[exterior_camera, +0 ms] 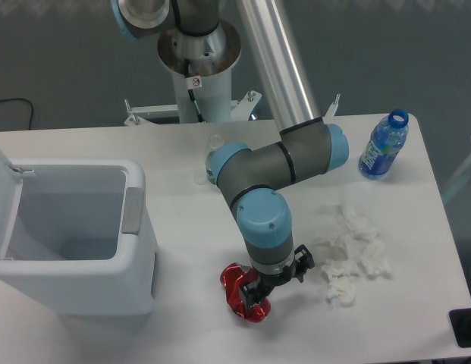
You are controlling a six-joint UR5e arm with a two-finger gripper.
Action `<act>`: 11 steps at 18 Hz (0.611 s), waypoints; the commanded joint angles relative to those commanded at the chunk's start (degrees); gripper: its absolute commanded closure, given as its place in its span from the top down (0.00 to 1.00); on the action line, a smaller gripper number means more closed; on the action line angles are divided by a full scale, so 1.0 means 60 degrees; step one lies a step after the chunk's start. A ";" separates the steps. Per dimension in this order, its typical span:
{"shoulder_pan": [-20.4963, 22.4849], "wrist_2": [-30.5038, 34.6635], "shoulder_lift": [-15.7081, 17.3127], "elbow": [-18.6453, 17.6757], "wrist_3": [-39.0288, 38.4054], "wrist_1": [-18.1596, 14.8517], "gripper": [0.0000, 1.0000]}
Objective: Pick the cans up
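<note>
The gripper (pixel 255 293) points straight down at the front-centre of the tabletop (pixel 182 334), and the wrist and blue joint cap above it hide most of its body. Only dark finger parts show below the wrist, set against the can (pixel 243 292). The width of the jaw opening is not resolvable: the fingers merge with the dark wrist hardware and the red metal. They are not clamping the can.

The can is crushed, shiny red, and lies at the front of the tabletop, directly under and slightly left of the gripper. Its right portion is covered by the fingers; no label patch can be made out. It rests on the surface.

To the right, near but apart from the can, lies a loose cluster of crumpled white tissues (pixel 353 258). Farther back at the right edge stands a clear bottle (pixel 383 145) with a blue label, cap on.

At the left sits a white bin (pixel 76 235) with its lid swung open; the lid is cut off by the frame edge. A dark object (pixel 466 327) at the lower right corner is also cut off and not identifiable.
</note>
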 joint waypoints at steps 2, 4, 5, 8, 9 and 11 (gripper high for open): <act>0.0000 0.0000 -0.0044 0.0059 -0.0146 0.0000 1.00; -0.0044 0.0000 -0.0161 0.0074 -0.0205 0.0000 1.00; -0.0058 0.0000 -0.0190 0.0074 -0.0249 0.0015 1.00; -0.0102 -0.0058 -0.0249 0.0147 -0.0337 0.0015 1.00; -0.0117 -0.0175 -0.0351 0.0220 -0.0352 0.0015 1.00; -0.0161 -0.0278 -0.0541 0.0395 -0.0352 0.0015 1.00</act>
